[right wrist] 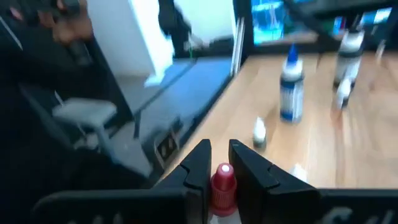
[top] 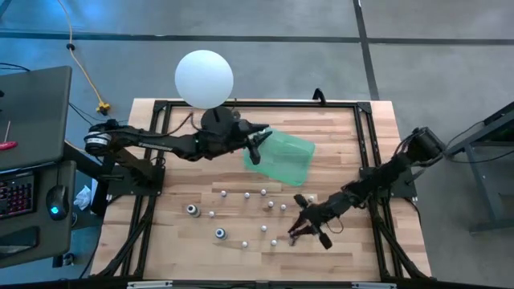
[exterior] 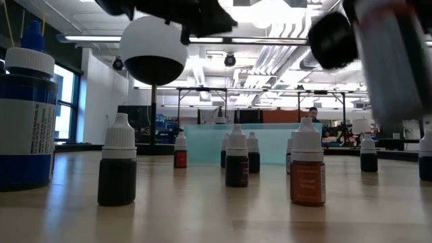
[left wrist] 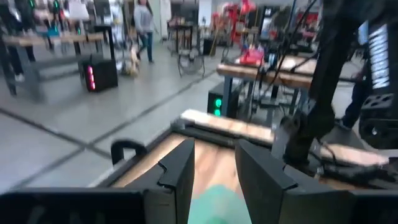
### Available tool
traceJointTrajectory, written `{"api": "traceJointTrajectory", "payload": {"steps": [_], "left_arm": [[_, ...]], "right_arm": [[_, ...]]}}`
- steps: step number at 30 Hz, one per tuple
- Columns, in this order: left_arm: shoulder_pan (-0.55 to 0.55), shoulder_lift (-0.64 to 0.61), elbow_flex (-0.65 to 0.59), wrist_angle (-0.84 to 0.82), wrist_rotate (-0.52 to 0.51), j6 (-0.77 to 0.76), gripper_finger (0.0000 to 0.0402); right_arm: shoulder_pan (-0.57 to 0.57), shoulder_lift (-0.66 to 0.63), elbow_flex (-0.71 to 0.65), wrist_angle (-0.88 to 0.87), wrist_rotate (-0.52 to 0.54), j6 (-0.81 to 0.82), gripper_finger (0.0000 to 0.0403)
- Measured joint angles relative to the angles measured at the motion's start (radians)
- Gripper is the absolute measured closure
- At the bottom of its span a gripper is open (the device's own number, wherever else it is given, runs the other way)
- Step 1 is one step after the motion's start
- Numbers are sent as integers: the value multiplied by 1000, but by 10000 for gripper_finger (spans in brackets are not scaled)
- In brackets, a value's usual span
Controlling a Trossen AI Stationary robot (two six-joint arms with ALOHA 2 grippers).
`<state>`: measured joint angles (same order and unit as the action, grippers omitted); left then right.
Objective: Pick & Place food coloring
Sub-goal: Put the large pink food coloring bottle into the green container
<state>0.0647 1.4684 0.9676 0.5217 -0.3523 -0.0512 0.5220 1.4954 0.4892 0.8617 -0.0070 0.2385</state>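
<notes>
Food coloring bottle [right wrist: 222, 186] in right hand [right wrist: 219, 163].

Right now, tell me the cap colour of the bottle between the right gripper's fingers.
Red cap, seen best in the right wrist view.

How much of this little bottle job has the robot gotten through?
Barely begun, it seems: the green tray has one bottle in it. The right pincer is carrying a red-capped bottle near the table's front. The left pincer hovers open at the tray's edge. About a dozen bottles are scattered on the table.
</notes>
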Motion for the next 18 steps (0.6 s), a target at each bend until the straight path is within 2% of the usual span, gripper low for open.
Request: {"api": "traceJointTrajectory", "payload": {"steps": [2, 4, 7, 9, 11, 12, 16, 18], "left_arm": [[0, -39, 0, 3, 5, 26, 286], [0, -83, 0, -6, 14, 54, 286], [0, -140, 1, -15, 25, 87, 286], [0, -177, 1, -39, 26, 111, 286], [0, -210, 1, -71, 26, 127, 286], [0, -223, 1, -94, 26, 128, 286], [0, -258, 1, -158, 26, 129, 286], [0, -269, 1, -185, 26, 129, 286]], "right_arm": [[-21, -70, 21, -46, 14, -48, 362], [-49, -146, 48, -104, 86, -134, 367], [-121, -251, 97, -223, 306, -321, 367], [-189, -282, 127, -273, 466, -391, 367], [-276, -285, 144, -281, 537, -400, 367], [-326, -275, 150, -287, 528, -394, 367], [-514, -177, 162, -293, 356, -270, 361], [-589, -103, 172, -284, 318, -225, 361]]}}
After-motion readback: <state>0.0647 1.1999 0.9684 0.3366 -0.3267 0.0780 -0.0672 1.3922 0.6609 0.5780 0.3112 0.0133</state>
